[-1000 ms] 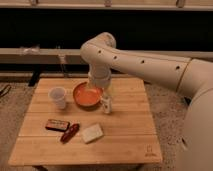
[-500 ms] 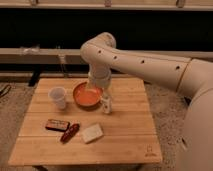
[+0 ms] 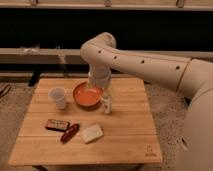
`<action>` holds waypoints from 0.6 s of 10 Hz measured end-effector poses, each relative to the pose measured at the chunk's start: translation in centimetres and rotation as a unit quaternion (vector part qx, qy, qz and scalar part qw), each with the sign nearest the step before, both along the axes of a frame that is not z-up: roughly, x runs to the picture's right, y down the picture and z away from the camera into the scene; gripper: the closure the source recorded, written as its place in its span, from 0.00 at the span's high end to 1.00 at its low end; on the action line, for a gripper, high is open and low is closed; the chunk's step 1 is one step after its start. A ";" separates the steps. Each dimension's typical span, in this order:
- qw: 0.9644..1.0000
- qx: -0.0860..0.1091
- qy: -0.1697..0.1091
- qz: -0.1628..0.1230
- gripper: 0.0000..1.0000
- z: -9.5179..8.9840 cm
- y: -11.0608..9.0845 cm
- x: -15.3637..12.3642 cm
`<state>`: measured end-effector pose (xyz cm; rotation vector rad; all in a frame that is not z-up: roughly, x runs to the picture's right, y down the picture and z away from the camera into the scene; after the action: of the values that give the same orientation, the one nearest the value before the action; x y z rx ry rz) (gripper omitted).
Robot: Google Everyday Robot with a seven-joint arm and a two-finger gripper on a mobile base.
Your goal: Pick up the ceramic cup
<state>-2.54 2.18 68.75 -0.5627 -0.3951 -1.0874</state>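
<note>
Downturned hand (image 3: 104, 94) hangs above the orange bowl's (image 3: 76, 93) rim, right of ceramic cup (image 3: 58, 96); grip untellable.

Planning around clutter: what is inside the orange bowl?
The orange bowl looks bare inside where visible. Its right rear part is covered by the end effector, which hangs over that rim. The ceramic cup stands apart beside it.

Over the last second hardly anything differs. The gripper (image 3: 103, 92), well up over the right rim of the orange bowl (image 3: 85, 97) and above the small white bottle (image 3: 106, 106), shows no shift that can be made out, and the arm (image 3: 145, 65) holds the same bend. The ceramic cup (image 3: 57, 97) left of the bowl and the other things on the wooden table (image 3: 125, 135) lie where they lay.
</note>
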 end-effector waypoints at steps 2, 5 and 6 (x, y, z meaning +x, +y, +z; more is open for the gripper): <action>1.000 0.000 0.000 0.000 0.80 0.0 0.0 0.0; 1.000 0.000 -0.001 -0.001 0.80 0.0 0.0 0.0; 1.000 0.005 -0.003 -0.010 0.80 -0.1 -0.1 -0.2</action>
<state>-2.69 2.07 68.61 -0.5562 -0.3903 -1.1089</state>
